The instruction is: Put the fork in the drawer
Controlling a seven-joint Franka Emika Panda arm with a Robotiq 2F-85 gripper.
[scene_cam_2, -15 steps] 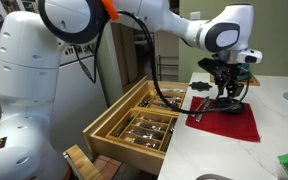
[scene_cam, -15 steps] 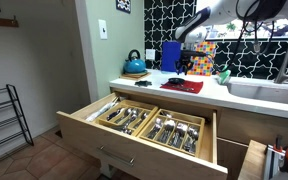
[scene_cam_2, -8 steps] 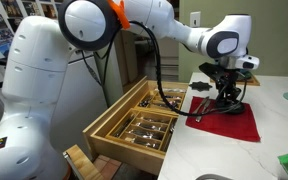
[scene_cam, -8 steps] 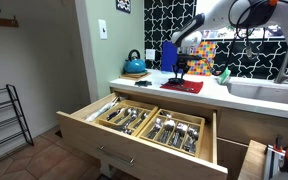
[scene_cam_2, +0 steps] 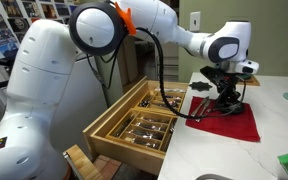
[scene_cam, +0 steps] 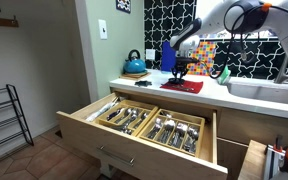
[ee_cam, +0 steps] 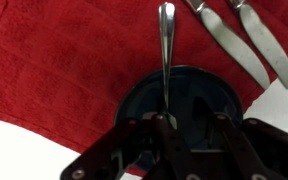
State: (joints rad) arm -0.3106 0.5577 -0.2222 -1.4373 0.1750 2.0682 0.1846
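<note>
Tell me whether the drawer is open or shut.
Open: the drawer stands pulled far out, its cutlery compartments exposed in both exterior views.

Both exterior views: even indoor light, medium bright, soft shadows. Low resolution; cutlery [scene_cam: 174,130] in drawer [scene_cam: 84,130] reduced to pale glints. White arm shell [scene_cam_2: 29,80] near overexposed at frame left. Wrist view: bright; cloth [ee_cam: 54,70] saturated red, counter [ee_cam: 24,150] at lower left blown out. Gripper [ee_cam: 169,120] at bottom dark, blurred, out of focus. Glare streak along fork [ee_cam: 165,45].
</note>
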